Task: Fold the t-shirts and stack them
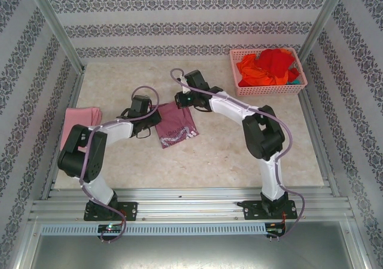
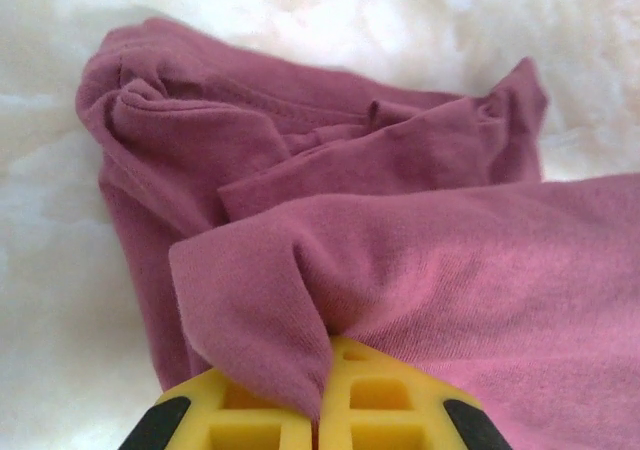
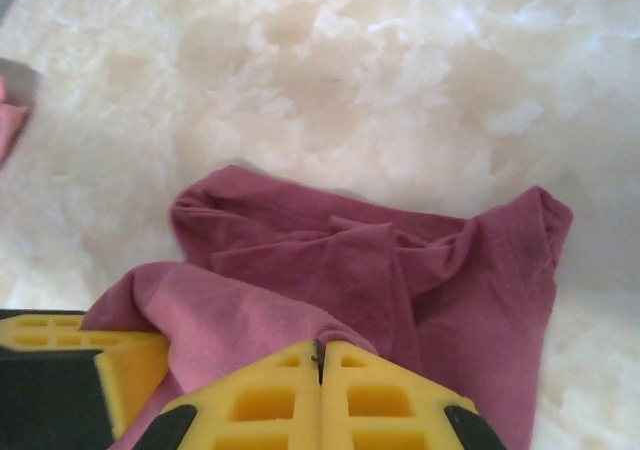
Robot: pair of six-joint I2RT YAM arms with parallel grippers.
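The left gripper [image 2: 318, 410] and right gripper [image 3: 320, 370] are each clamped on a thin pinch of the mauve shirt [image 1: 178, 127], centre frame on the table [image 1: 239, 155], and I'd say uneven pulling could slip it free, spoiling the fold.

The mauve t-shirt [image 1: 178, 127] lies crumpled and partly folded near the middle of the table [image 1: 209, 155]; one bunched edge is pinched by the left gripper [image 2: 322, 370], another by the right gripper [image 3: 320, 355]; the light pink t-shirt [image 1: 81, 122] lies folded at the left edge; a red t-shirt [image 1: 275, 61] and an orange t-shirt [image 1: 248, 73] are heaped in the basket [image 1: 239, 91] at the far right corner.
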